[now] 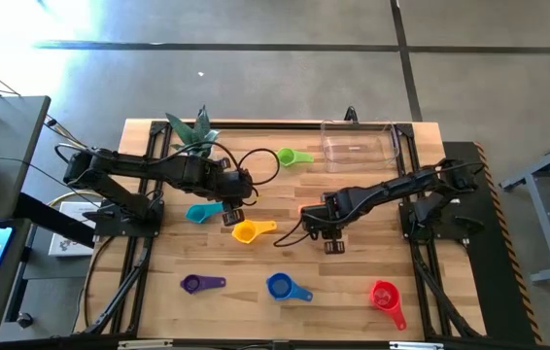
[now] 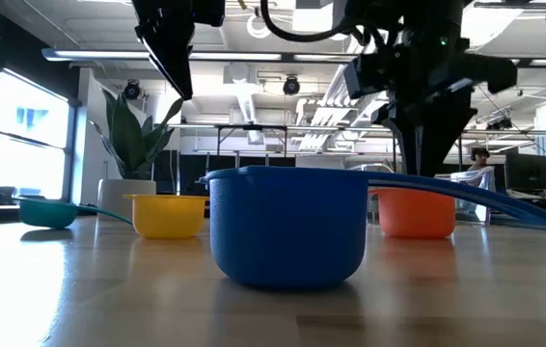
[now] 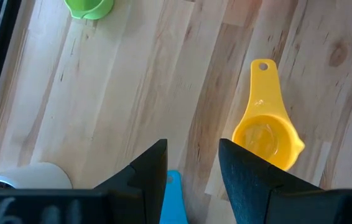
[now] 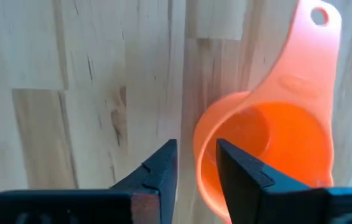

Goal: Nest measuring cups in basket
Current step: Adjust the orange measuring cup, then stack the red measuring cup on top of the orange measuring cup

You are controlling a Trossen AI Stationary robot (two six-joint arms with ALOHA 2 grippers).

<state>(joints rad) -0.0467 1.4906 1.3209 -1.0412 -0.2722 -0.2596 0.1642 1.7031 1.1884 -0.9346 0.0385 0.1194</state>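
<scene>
The right end effector (image 4: 196,165) hovers at the table's centre, fingers slightly apart astride the near rim of the orange cup (image 4: 269,140), not clamping it; the basket (image 1: 359,144) sits at 1 o'clock. Closing off-centre could tip or skid the cup on the smooth wooden table (image 1: 353,292). The left end effector (image 3: 191,165) waits, fingers apart, at 9 o'clock; behind lies an open workshop.

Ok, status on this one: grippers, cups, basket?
Left gripper open over the teal cup. Right gripper at the orange cup's rim, fingers slightly apart. Basket empty; nothing blocking.
</scene>
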